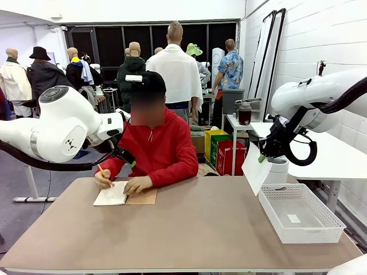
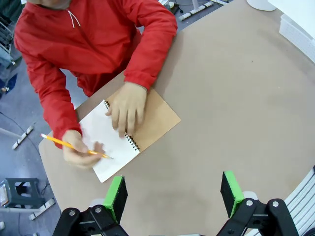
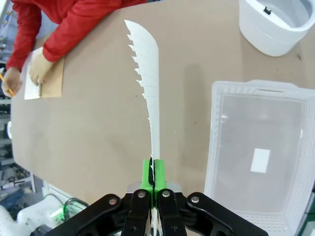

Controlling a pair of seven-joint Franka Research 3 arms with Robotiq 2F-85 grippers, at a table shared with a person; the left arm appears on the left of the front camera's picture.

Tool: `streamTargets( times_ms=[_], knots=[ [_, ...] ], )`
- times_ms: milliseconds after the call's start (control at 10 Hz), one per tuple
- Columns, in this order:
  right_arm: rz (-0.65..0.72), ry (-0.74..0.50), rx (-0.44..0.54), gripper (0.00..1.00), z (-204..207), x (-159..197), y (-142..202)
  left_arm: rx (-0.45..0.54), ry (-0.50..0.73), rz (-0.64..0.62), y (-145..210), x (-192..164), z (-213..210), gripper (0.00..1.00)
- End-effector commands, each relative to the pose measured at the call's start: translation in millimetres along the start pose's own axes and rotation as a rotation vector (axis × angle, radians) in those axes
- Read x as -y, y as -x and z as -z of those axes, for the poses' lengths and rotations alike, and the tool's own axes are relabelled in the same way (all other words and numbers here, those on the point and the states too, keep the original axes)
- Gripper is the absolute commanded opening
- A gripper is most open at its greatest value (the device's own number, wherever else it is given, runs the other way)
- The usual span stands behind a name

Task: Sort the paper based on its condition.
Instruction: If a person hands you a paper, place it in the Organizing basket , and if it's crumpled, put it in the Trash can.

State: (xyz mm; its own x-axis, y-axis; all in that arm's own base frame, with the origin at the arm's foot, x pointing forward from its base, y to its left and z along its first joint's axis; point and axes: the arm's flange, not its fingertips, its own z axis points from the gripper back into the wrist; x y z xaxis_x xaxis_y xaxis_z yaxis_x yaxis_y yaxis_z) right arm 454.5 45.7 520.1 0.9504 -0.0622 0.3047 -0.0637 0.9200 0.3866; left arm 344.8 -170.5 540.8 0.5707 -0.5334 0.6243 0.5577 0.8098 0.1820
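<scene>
— Began with the biggest?
— Yes. Found the brown table spread across the front view. Then the left arm, stretched in from nine o'clock, bulky elbow raised, wrist angled down toward the person in red seated at twelve.
— And toward three o'clock?
— Saw the right arm held high, forearm sloped steeply down to a wrist poised over the table, near the white mesh tray at four o'clock.
— Located the paper?
— Spotted the paper in the air, dangling toward seven o'clock from the right gripper, at nine o'clock of the tray and apart from it. From that wrist, read it edge-on: smooth, one side toothed with torn binding holes, lower end pinched between pads pressed together.
— And the left gripper?
— Saw it hovering above the table, pads spread wide apart.
— Checked the notebook?
— Found the spiral notebook at nine o'clock on the table, white page up, one hand flat on it, the other hand gripping a yellow pencil at the page's edge.
</scene>
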Motion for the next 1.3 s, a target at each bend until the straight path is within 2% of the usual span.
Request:
streamTargets(
  times_ms=[0, 600, 1200],
  knots=[
    [0.031, -0.006, -0.035, 0.00, 3.1, 31.3, 12.8, 0.000, 0.004, -0.002, 1.1, -0.8, 0.3, 1.00],
    [0.049, 0.033, -0.038, 0.00, 17.9, 92.2, 44.3, 0.000, 0.004, -0.002, 1.1, -0.8, 0.3, 1.00],
    [0.014, 0.065, -0.072, 0.00, 37.9, 133.4, 32.8, 0.000, 0.004, -0.002, 1.1, -0.8, 0.3, 1.00]
  ],
)
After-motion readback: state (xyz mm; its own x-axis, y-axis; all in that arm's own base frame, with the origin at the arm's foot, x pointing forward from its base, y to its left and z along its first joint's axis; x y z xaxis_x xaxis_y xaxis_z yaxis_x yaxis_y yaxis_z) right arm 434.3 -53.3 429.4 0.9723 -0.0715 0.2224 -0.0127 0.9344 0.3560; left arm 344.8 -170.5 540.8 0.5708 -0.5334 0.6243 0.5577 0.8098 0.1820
